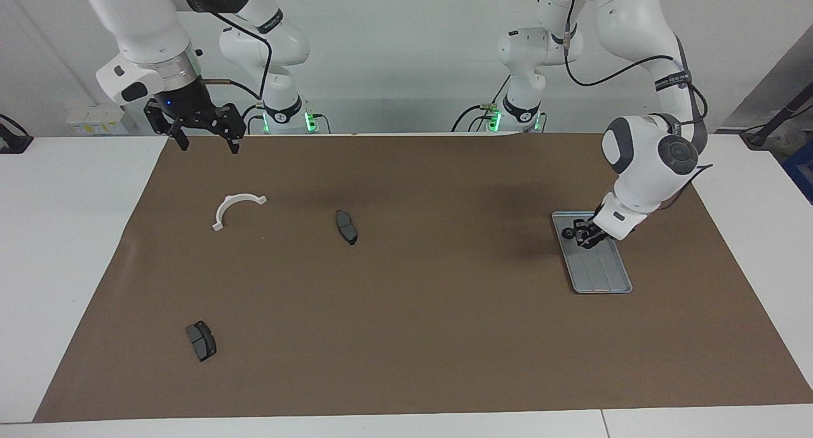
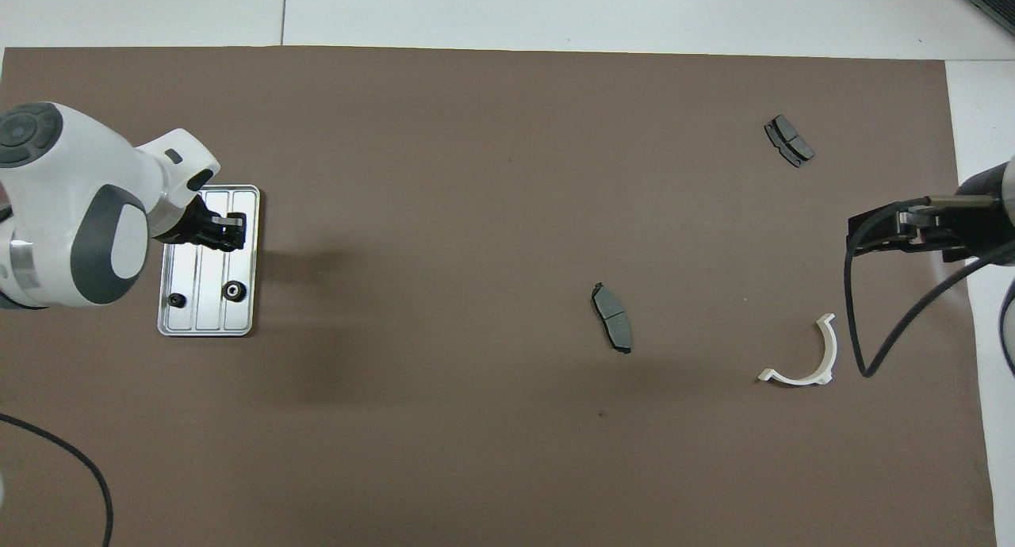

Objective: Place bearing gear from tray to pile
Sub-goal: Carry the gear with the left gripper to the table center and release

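Left gripper (image 1: 587,233) is down over the tray (image 2: 208,322), probably at a gear (image 2: 232,291); can't tell if it's gripping. Right gripper (image 1: 202,128) waits, spread open.

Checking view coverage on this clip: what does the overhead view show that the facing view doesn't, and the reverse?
Only the overhead view shows two small dark gears on the tray: the bearing gear and a smaller gear, both apart from the left gripper.

Only the facing view shows both arm bases and the right gripper raised, waiting.

Both show the white bracket, two brake pads and the left gripper over the tray.
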Controlling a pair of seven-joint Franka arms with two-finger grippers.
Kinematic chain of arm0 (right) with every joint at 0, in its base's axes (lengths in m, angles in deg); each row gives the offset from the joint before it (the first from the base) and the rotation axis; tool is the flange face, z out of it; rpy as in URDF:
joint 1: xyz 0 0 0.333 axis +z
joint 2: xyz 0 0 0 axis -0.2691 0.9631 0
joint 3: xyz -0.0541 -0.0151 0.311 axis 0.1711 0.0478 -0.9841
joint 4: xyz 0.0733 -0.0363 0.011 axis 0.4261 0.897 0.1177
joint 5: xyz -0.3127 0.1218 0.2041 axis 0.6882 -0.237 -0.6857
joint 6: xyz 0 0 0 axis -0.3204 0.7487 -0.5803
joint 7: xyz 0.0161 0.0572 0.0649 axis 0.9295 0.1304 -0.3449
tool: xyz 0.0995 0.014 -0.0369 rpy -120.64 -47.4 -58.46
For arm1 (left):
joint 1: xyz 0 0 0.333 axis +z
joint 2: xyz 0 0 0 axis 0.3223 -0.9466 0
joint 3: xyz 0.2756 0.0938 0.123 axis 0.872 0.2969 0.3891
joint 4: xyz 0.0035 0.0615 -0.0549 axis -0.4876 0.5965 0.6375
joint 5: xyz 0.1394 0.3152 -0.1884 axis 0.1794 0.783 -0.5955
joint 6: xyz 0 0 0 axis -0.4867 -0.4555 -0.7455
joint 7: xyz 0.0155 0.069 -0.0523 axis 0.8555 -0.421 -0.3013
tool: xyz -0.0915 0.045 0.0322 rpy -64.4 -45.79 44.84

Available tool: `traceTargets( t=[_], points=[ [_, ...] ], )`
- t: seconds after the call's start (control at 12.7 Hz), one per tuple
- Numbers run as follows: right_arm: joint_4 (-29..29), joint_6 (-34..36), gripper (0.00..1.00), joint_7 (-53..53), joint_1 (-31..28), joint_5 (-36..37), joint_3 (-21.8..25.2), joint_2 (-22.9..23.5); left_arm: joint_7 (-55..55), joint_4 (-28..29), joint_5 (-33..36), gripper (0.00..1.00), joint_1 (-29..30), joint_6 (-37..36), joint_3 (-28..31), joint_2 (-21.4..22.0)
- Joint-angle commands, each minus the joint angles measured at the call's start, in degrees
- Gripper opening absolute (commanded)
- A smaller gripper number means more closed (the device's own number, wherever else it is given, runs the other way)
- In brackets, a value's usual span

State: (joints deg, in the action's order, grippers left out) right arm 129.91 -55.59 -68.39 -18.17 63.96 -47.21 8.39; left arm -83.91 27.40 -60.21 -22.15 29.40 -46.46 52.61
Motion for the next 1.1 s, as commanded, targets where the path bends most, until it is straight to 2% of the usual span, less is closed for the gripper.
traceTargets(
  t=[0.0,0.39,0.55,0.87,0.94,1.02],
  points=[
    [1.7,-0.8,1.0,0.6,-0.2,-0.9,-0.2,-1.4,8.4,-0.2,0.3,0.0,-5.7,0.1,0.6,-0.1],
    [2.9,-3.2,1.0,0.4,-0.7,-0.9,-0.2,-1.8,30.9,-0.2,0.2,0.0,-19.6,5.3,0.5,-2.4],
    [3.5,-3.2,1.0,0.5,-0.8,-0.9,-0.2,-1.8,39.0,-0.3,-1.8,0.0,-25.0,11.7,0.5,-4.3],
    [6.2,-7.2,1.0,0.5,-0.2,-0.9,-0.2,-1.8,40.8,-0.2,-4.1,0.0,-31.7,13.3,0.5,-5.2],
    [6.7,-8.1,1.0,0.5,0.0,-0.9,-0.2,-1.8,40.8,-0.1,-4.2,0.04,-33.0,13.1,0.5,-5.1],
    [7.1,-8.7,1.0,0.7,0.1,-0.9,-0.4,-1.8,40.8,0.3,-4.2,0.13,-34.2,12.5,0.5,-4.9]
  ],
)
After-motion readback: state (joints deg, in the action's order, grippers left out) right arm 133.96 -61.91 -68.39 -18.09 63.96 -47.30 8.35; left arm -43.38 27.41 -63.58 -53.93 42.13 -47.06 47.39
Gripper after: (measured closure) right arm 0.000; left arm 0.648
